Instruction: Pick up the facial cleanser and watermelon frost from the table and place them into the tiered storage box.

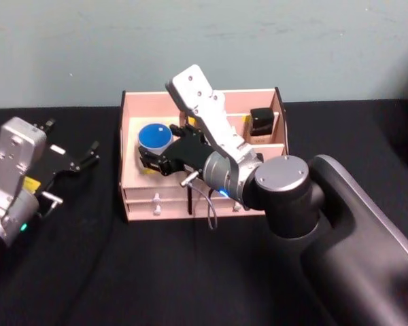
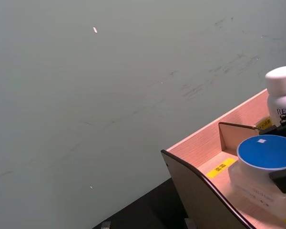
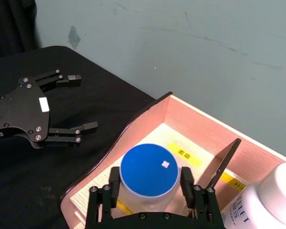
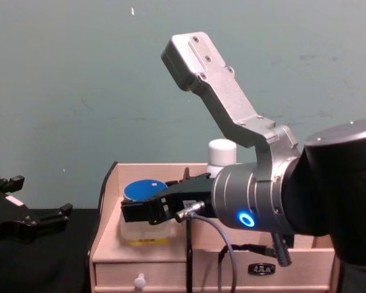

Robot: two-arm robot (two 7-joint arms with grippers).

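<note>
Right end effector (image 3: pixel 150 188): opening around blue-lidded jar (image 3: pixel 148 171), inside tiered storage box (image 1: pixel 132 163) (left compartment); left end effector (image 1: pixel 71 157): open, empty, above surface (image 1: pixel 88 272)

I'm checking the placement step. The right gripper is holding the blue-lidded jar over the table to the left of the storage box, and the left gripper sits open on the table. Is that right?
Not quite. The right gripper is letting go of the blue-lidded jar inside the storage box, in its left compartment, not over the table beside it; the right wrist view shows this. The left gripper does sit open over the table.
</note>
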